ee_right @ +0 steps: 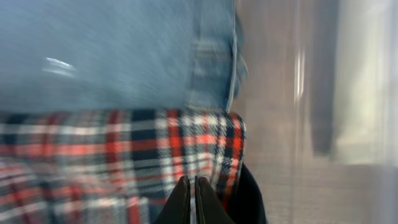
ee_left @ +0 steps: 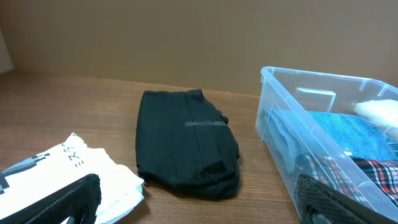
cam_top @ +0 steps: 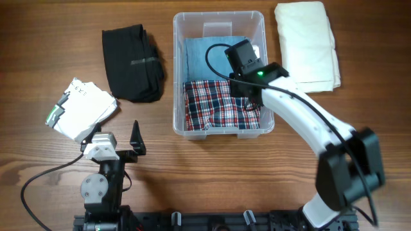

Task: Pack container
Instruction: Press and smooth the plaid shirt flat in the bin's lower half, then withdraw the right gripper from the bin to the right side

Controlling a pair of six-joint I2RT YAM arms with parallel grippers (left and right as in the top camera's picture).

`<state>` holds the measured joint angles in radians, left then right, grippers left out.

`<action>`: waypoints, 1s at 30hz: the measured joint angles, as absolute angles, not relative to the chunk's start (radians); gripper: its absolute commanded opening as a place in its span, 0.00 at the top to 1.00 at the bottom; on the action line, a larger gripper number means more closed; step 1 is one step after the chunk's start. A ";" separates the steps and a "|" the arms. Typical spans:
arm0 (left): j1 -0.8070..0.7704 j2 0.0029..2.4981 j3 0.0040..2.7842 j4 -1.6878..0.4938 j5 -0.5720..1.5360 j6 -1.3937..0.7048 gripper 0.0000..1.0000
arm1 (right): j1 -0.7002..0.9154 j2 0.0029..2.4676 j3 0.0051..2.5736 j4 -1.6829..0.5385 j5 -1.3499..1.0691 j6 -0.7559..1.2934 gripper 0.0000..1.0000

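The clear container point(cam_top: 218, 16) stands at the table's far middle and holds a blue folded garment point(cam_top: 202, 59) at the back and a red plaid garment point(cam_top: 215, 106) at the front. My right gripper point(cam_top: 247, 96) is inside the container with its fingers shut, its tips over the plaid garment's right part point(ee_right: 193, 186). I cannot see cloth between the fingers. My left gripper point(cam_top: 117, 142) is open and empty, raised near the table's front left. The container's left wall point(ee_left: 277, 134) shows at the right of the left wrist view.
A black folded garment point(cam_top: 131, 62) lies left of the container. A white printed garment point(cam_top: 80, 109) lies at the left, just beyond my left gripper point(ee_left: 199, 208). A cream folded garment point(cam_top: 307, 42) lies right of the container.
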<state>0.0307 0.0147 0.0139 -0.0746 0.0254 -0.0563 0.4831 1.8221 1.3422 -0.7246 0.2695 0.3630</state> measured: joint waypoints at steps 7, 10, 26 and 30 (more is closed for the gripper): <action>0.031 0.015 0.014 -0.075 0.025 -0.056 0.00 | 0.464 1.964 1.341 -0.740 0.283 0.372 0.85; 0.031 0.015 0.014 -0.075 0.025 -0.056 0.00 | 0.464 1.958 1.345 -0.748 0.282 0.340 0.82; 0.031 0.015 0.014 -0.075 0.025 -0.056 0.00 | 0.368 1.398 1.395 -0.846 0.165 0.387 0.57; 0.031 0.015 0.014 -0.075 0.025 -0.056 0.00 | 0.182 1.339 1.396 -0.935 0.173 0.406 0.15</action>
<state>0.0307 0.0147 0.0139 -0.0746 0.0254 -0.0563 0.1822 1.3392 1.3960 -0.9348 0.1734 0.4061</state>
